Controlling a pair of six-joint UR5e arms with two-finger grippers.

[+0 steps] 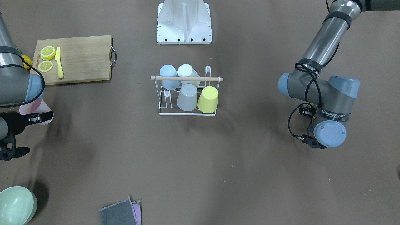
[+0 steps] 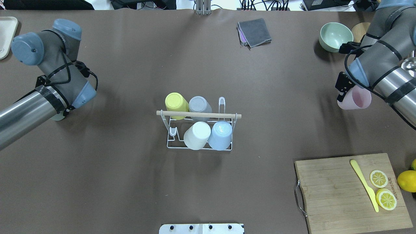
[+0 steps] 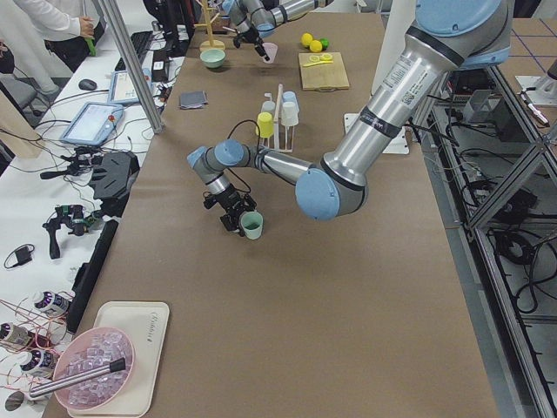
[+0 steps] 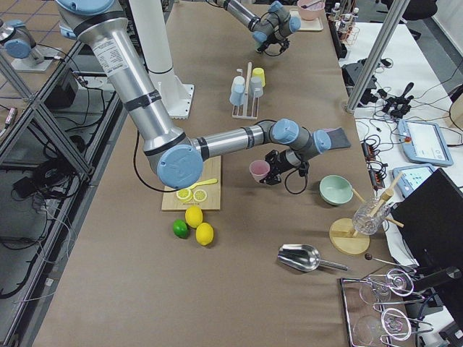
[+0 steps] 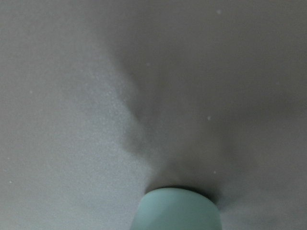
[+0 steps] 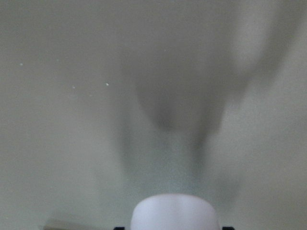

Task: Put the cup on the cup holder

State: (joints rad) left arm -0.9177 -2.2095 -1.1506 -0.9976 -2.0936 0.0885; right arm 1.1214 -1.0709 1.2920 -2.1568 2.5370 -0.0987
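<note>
Surface (image 2: 130, 182): brown, flat.

Cup holder (image 2: 199, 130): white wire rack with a wooden rod across its top, at the middle of the surface; it carries four upturned cups: yellow cup (image 2: 176, 104) and grey cup (image 2: 199, 106) on the far row, white cup (image 2: 197, 135) and blue cup (image 2: 221, 135) on the near row; one prong at the near left end stands bare.

Right claw (image 1: 40, 117): clamped on a pink cup (image 2: 355, 98), black fingers gripping its sides; cup tilted, mouth turned sideways, held above the surface at the robot's right, well apart from the cup holder.

Left claw (image 3: 239, 219): open at a pale green cup (image 3: 251, 225), which shows as a green rim at the bottom of the left wrist view; at the robot's left, well apart from the cup holder; the cup rests on the surface.

Cutting board (image 2: 351, 191): wooden, metal handle, near right corner; on it a yellow knife (image 2: 364, 184) and two lemon slices (image 2: 382, 188); whole lemon (image 2: 407, 181) just beside its right edge.

Green bowl (image 2: 335, 36): far right, near the right arm.

Grey cloth (image 2: 254, 32): folded, far side, over a purple layer.
</note>
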